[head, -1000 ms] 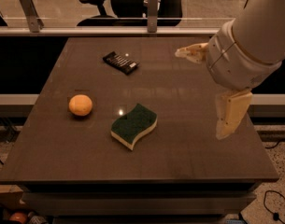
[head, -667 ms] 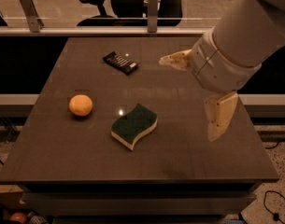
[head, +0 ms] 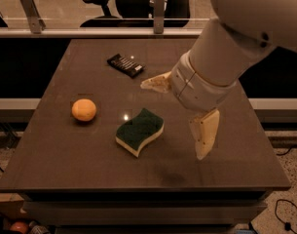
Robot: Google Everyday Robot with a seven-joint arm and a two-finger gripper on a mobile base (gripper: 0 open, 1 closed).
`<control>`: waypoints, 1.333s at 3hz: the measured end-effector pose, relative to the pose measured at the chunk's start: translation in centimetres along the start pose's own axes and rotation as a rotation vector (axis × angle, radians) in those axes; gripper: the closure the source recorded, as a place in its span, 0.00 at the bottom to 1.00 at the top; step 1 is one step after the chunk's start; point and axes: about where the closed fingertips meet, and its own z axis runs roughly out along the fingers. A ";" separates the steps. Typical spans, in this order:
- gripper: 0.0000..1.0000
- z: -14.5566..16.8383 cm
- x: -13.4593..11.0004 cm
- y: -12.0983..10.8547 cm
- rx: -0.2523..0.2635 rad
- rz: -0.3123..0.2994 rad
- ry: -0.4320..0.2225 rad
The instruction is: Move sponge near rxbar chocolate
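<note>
The sponge, dark green on top with pale yellow foam below, lies flat near the middle of the dark table. The rxbar chocolate, a small black bar with white lettering, lies at the far middle of the table, well apart from the sponge. My gripper hangs over the table just right of the sponge, open and empty. One finger points left above the sponge's far side, the other finger points down to its right.
A round orange fruit sits on the left part of the table. A rail with posts runs behind the far edge, with office chairs beyond. My large arm covers the table's right far part.
My arm and gripper have moved left and toward the sponge, and stand closer to it. The sponge, bar and fruit have not moved.
</note>
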 end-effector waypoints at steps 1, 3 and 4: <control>0.00 1.5 -0.9 -0.6 0.002 -0.027 -0.002; 0.00 3.5 -1.3 -2.6 0.072 -0.035 0.091; 0.00 4.4 -1.2 -3.1 0.082 -0.041 0.120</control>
